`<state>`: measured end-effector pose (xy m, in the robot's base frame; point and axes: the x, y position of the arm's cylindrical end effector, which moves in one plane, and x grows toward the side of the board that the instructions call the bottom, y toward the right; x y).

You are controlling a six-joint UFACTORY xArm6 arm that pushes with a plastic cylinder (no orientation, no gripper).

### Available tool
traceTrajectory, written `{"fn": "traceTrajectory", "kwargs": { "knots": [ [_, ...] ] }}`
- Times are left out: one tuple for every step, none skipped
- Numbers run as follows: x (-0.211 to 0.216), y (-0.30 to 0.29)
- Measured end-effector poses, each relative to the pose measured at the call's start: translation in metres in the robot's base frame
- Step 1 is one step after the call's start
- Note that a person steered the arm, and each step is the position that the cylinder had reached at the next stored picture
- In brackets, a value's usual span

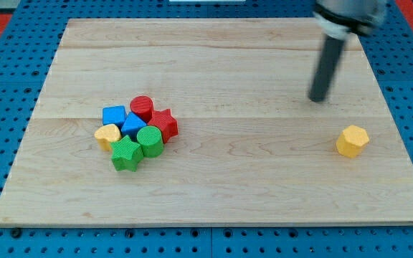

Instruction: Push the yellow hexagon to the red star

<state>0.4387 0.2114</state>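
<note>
One yellow hexagon point(352, 140) sits lower right of frame, well apart from red star point(165, 123) in centre-left cluster. No claw is fitted; my tip point(317, 99) is seen above-left of hexagon, not touching. Judged light, stiff, easily slid; contact best made on its right face.

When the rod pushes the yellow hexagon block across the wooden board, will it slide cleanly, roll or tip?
The yellow hexagon block sits flat and squat, so it probably slides rather than tips. Its faceted sides may let it rotate off my tip. The smooth wooden board likely offers little resistance.
</note>
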Motion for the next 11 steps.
{"fn": "traceTrajectory", "kwargs": {
  "knots": [
    [0.039,0.058],
    [0.054,0.089],
    [0.058,0.006],
    [0.058,-0.057],
    [0.089,-0.055],
    [0.064,-0.086],
    [0.008,-0.156],
    [-0.036,-0.232],
    [-0.064,-0.198],
    [-0.093,-0.239],
    [-0.07,-0.263]
  ]
}}
